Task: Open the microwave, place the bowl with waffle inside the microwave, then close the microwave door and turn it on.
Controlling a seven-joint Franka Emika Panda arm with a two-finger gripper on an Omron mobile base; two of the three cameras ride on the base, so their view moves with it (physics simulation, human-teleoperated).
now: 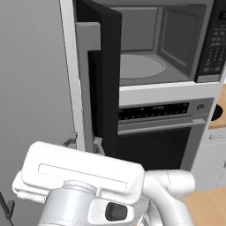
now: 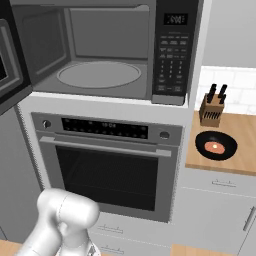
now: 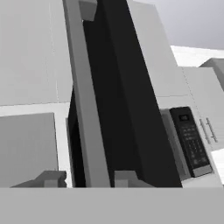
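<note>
The rigid, hinged microwave door (image 1: 105, 75) is best swung by its grey bar handle (image 3: 86, 109), which is straddled unclamped by the part-open gripper (image 3: 85, 178).

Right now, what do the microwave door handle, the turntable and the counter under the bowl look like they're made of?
Microwave door handle: matte grey bar, probably brushed metal or painted plastic; no shine to settle it.
Turntable: flat pale grey disc, glass or ceramic by its use, but rendered opaque.
Counter: warm tan with faint grain, looks like wood or wood laminate.
Bowl: glossy black, likely glazed ceramic or plastic.
</note>
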